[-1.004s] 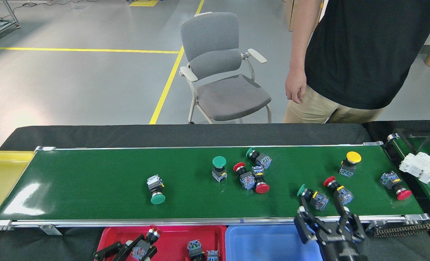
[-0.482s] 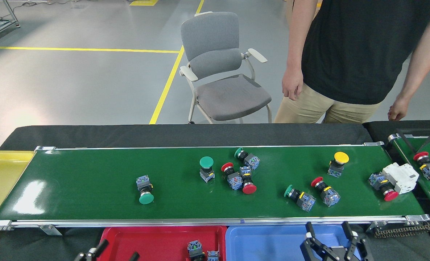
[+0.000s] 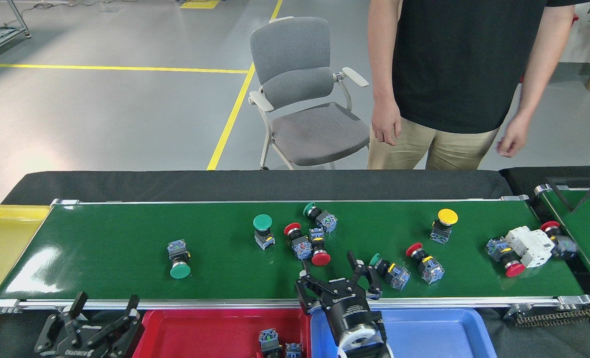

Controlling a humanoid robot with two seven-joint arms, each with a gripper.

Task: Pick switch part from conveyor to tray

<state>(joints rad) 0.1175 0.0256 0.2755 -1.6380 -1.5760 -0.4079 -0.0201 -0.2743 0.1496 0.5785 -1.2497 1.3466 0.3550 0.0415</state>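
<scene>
Several switch parts lie on the conveyor (image 3: 101, 248): a green-capped one (image 3: 179, 262), an upright green one (image 3: 263, 229), a cluster with red caps (image 3: 311, 244), a green one lying flat (image 3: 390, 272), a red one (image 3: 423, 262) and a yellow one (image 3: 445, 224). My right gripper (image 3: 329, 266) hangs open over the belt's near edge, its fingers spread just short of the cluster's red cap (image 3: 321, 258). My left gripper (image 3: 107, 304) is open and empty, low at the left of the red tray (image 3: 200, 330). Two switch parts (image 3: 270, 340) lie in that tray.
A blue tray (image 3: 434, 333) sits right of the red one, a yellow tray (image 3: 1, 243) at the belt's left end. A white block (image 3: 529, 244) with a red switch rides at the belt's right end, by a second belt (image 3: 581, 219). A person (image 3: 449, 74) stands behind, beside a chair (image 3: 305, 99).
The parts have ridden left on the belt. My right gripper swung left from over the blue tray to the cluster. My left gripper, earlier holding a red switch over the red tray, is now empty.
</scene>
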